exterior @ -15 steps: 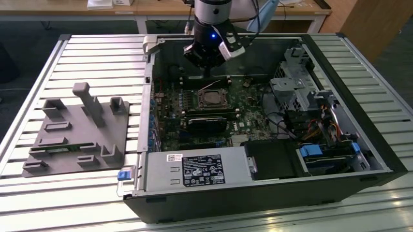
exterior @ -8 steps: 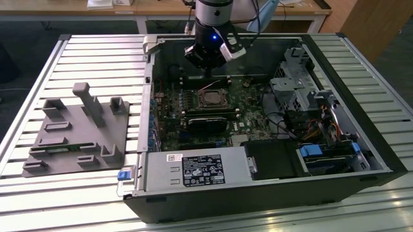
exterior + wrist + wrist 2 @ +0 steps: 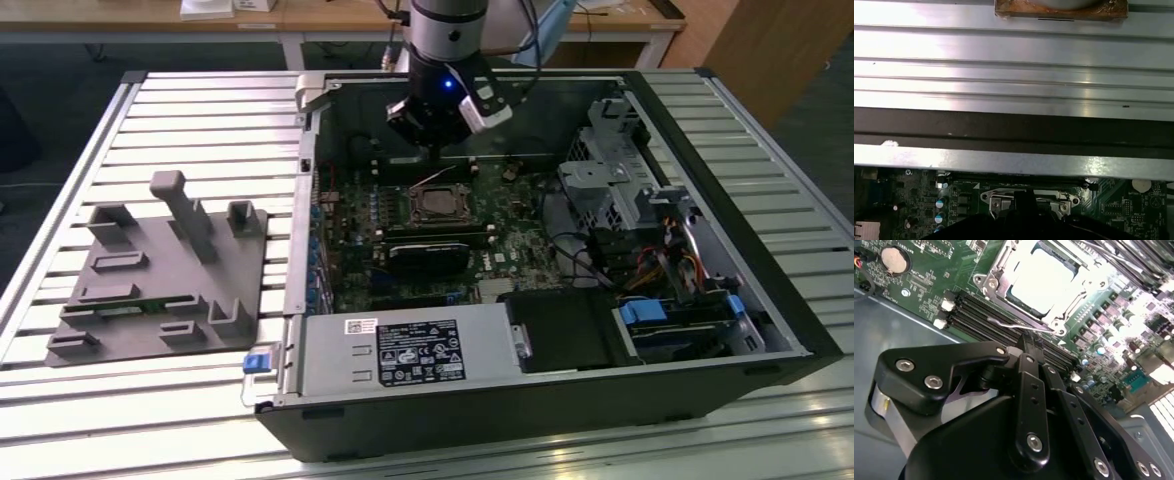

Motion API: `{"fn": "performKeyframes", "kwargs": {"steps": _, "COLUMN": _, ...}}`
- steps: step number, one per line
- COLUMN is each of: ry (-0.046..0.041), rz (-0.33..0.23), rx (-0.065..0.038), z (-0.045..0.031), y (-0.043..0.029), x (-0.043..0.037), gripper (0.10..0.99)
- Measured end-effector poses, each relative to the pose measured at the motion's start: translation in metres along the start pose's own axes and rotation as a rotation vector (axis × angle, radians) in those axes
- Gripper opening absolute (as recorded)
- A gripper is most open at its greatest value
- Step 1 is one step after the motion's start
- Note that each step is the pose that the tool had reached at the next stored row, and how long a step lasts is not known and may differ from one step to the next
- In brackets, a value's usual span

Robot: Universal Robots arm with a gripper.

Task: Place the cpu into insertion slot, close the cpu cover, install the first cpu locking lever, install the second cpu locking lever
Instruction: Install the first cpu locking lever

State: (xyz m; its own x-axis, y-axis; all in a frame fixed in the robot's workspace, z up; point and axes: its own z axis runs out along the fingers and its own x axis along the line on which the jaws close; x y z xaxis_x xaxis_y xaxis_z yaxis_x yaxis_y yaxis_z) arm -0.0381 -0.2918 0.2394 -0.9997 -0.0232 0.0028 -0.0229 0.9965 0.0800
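Hovering inside the open computer case (image 3: 534,415), which lies on its side on a slatted metal surface (image 3: 134,410), the gripper (image 3: 431,148) hangs over the motherboard (image 3: 521,265) just beyond the insertion slot (image 3: 1071,260), on the side farther from the power supply (image 3: 400,352). In the second wrist view the gripper (image 3: 1027,343) has its fingers (image 3: 1028,390) drawn together to a single tip with nothing seen between them. That tip sits over the long black memory slots (image 3: 979,312), just beside a thin wire locking lever (image 3: 1013,325) that sticks out at an angle from the nearest edge of the socket; whether the tip touches the wire cannot be told. The cpu (image 3: 1040,282) lies flat in the insertion slot, its metal top glaring bright, and the cpu cover (image 3: 997,277) lies down around it, framing the chip through its cut-out. A round coin battery (image 3: 894,259) sits on the board well apart from the socket. In the first wrist view the gripper's dark body (image 3: 1024,212) stands in front of the silver cover, with the case wall (image 3: 1014,125) and the ribbed surface beyond. In the exterior view a grey moulded fixture (image 3: 160,270) rests on the surface on the exterior view's left, apart from the case.
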Motion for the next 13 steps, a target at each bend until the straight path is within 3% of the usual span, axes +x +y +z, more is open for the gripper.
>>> {"fn": "performKeyframes", "kwargs": {"steps": 4, "ry": 0.0018, "rz": -0.025, "rx": 0.000, "z": 0.0041, "y": -0.0002, "x": -0.0014, "gripper": 0.106}}
{"fn": "performKeyframes", "kwargs": {"steps": 13, "ry": 0.0020, "rz": -0.026, "rx": 0.000, "z": 0.0092, "y": 0.0001, "x": -0.0092, "gripper": 0.106}}
